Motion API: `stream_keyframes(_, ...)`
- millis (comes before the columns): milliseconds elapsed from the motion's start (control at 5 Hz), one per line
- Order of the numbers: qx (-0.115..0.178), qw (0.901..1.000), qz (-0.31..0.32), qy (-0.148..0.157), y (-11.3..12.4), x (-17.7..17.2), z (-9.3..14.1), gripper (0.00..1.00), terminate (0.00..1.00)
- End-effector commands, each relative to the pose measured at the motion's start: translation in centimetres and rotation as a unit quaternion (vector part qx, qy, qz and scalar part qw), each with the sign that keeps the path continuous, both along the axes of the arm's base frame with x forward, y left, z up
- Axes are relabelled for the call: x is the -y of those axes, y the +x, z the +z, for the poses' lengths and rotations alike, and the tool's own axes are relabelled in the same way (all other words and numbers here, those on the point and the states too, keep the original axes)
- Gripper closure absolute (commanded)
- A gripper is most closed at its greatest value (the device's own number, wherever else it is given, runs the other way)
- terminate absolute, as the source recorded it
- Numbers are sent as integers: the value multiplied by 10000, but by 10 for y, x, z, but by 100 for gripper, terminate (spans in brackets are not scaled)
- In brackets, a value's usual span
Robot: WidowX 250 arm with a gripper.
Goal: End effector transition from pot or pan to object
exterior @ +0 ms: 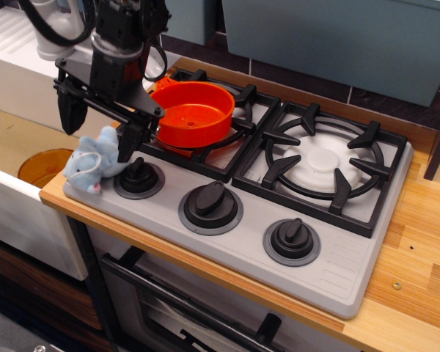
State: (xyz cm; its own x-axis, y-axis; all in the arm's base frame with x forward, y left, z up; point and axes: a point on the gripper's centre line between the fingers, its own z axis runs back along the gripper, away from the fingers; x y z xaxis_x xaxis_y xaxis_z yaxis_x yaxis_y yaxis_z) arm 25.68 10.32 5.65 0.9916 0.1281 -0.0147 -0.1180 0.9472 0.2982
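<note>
The orange saucepan (pixel 193 112) sits on the left burner grate; its grey handle is hidden behind the arm. The blue-grey plush toy with pink patches (pixel 94 160) lies at the stove's front left corner, beside the left knob. My black gripper (pixel 99 130) hangs open just above the toy, left of the pan. Its left finger (pixel 71 111) is over the toy's far left side. Its right finger (pixel 129 141) is by the toy's right edge. Nothing is held between them.
Three black knobs (pixel 211 205) line the grey stove front. The right burner (pixel 323 163) is bare. An amber bowl (pixel 45 166) sits in the sink at left, a white dish rack (pixel 22 51) behind it. Wooden counter (pixel 418 257) extends right.
</note>
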Motion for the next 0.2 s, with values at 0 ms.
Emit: stream_keyframes(0, 10, 9991, -7, -418, 21, 3, -23, 0, 100)
